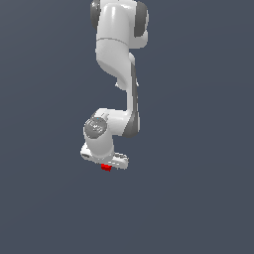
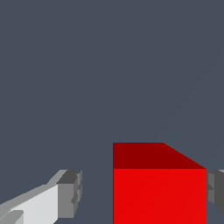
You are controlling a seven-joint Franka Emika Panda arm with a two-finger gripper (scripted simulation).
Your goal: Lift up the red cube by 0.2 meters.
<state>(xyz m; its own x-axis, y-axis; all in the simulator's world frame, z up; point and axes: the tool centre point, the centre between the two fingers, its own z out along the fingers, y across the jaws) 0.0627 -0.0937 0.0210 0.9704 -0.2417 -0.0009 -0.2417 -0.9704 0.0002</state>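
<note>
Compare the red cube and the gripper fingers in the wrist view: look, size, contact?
Colour: the red cube is bright red, while the fingers are white with grey pads.
Size: in the exterior view the cube is far smaller than the gripper above it.
Contact: one finger sits at the cube's side; the other stands apart, with a clear gap.
Shared: both look plain, matte and unmarked.
</note>
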